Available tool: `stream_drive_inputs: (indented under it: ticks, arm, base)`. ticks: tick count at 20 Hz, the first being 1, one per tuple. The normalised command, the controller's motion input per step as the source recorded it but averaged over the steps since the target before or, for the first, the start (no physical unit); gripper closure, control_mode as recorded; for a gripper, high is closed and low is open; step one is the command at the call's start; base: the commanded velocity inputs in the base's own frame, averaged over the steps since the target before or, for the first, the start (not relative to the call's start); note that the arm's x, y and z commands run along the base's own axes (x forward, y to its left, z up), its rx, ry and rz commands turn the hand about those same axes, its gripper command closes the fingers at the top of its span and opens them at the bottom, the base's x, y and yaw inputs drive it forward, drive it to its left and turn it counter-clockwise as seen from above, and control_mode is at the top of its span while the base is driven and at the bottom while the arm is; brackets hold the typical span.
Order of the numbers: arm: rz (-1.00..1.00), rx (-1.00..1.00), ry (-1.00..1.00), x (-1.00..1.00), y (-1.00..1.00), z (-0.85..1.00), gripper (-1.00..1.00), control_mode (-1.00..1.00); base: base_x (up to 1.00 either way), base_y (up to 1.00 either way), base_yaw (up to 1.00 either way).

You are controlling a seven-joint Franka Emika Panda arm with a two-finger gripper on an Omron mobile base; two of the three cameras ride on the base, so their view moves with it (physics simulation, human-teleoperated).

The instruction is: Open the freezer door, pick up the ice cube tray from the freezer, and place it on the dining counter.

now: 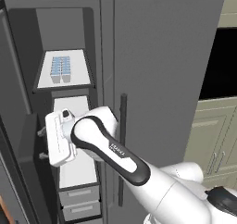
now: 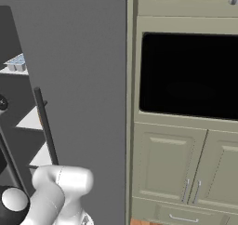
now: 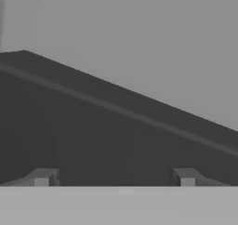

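Ice cube tray [image 1: 61, 67] sits on the top white shelf [image 1: 74, 77] inside the freezer [image 1: 65, 28], nothing on or around it. Left base view gives the full tray: light-blue grid of cells, lying flat, long axis running front-to-back into the compartment, short end facing out twd the robot. Right base view catches just a corner of the tray [image 2: 16, 62] at the far left edge, past the edge of the wider plain door [image 2: 79, 80]; orientation can't be read there.

Left base view also shows the lower white shelves, the grey drawers [image 1: 79, 196] at the bottom, and the freezer door [image 1: 18, 149] swung open at the left, seen edge-on. Dark bar handle [image 1: 122, 144] of the plain door stands vertical just right of the compartment.

Gripper [image 1: 43, 144] is well below the tray shelf, in front of the middle shelves, fingers pointing left twd the open door's inner side. Hand view: both fingertips [image 3: 42, 177] stand wide apart w/ nothing btwn them, facing a dark grey slanted surface w/ lighter grey above it.

Right base view alone shows the cream cabinets [image 2: 186, 163] and a black oven window [image 2: 188, 75] right of the fridge.
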Motion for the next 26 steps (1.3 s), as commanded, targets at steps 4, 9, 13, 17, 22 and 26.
stream_drive_inputs:
  ticks: [4,9,13,17,22,26]
  arm:
    - [0.00,0.00,-0.04,0.00,0.19,0.00,-1.00,-1.00]
    - [0.00,-0.01,-0.05,0.00,0.25,0.00,-1.00,-1.00]
    - [0.00,0.00,-0.01,-0.09,0.13,0.01,-1.00,-1.00]
    - [-0.06,0.00,0.00,-0.27,-0.48,0.25,-1.00,-1.00]
    - [-0.14,0.00,0.06,-0.41,-0.73,0.38,-1.00,-1.00]
    - [-0.20,0.00,0.13,-0.45,-0.59,0.49,-1.00,-1.00]
  base:
    - [0.00,0.00,0.00]
    - [0.00,0.00,0.00]
    - [0.00,0.00,0.00]
    - [0.00,0.00,0.00]
    - [0.00,0.00,0.00]
    - [0.00,0.00,0.00]
